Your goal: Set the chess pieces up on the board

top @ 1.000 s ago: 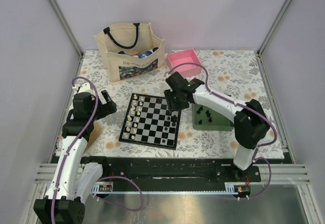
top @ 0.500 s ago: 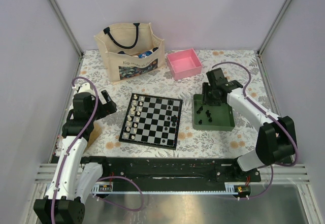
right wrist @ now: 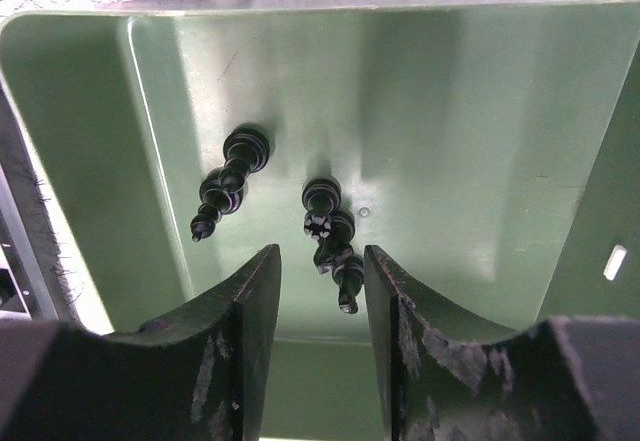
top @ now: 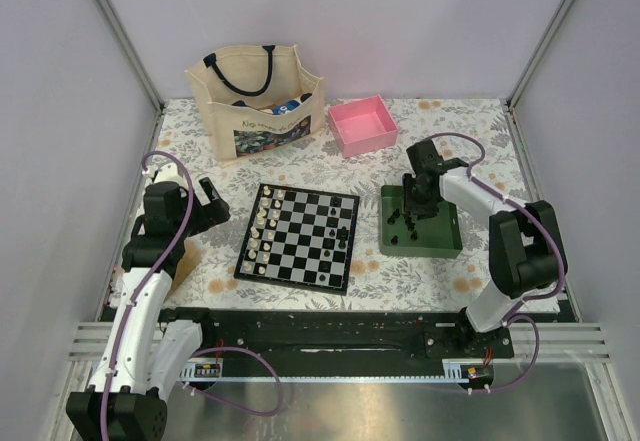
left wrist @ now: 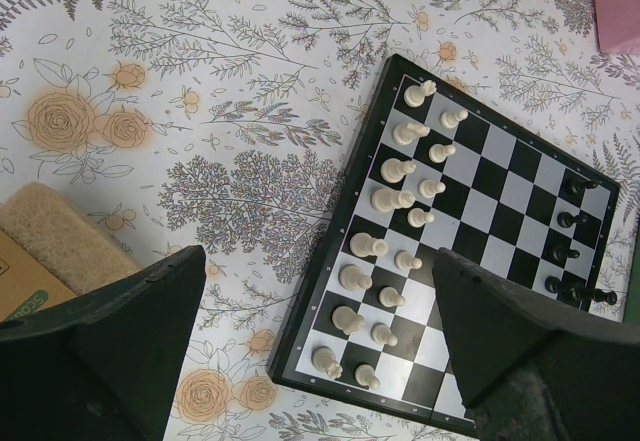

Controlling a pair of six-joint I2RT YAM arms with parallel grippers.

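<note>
Right pincer (right wrist: 320,261) points down into the tray (right wrist: 480,141), over its far-left part. The gap is narrow and it holds nothing. Black pieces (right wrist: 328,236) stand upright on the tray floor. One cluster sits right in line with the gap, just past the fingertips (right wrist: 262,261). A second cluster is just left of it, outside the left finger. I can't tell whether there's contact.

The tray sits right of the board (top: 305,241), towards the right edge of the surface (top: 450,131). The right arm reaches out from the near-right corner, elbow folded back, wrist bent down over the tray.

A few black pieces already stand along the board's right edge. Cream pieces (left wrist: 395,221) fill two rows along its left edge.

Left pincer (left wrist: 318,256) is wide and empty. It hovers by the left edge of the surface, looking down at the board's left half. The left arm is raised, elbow up.
</note>
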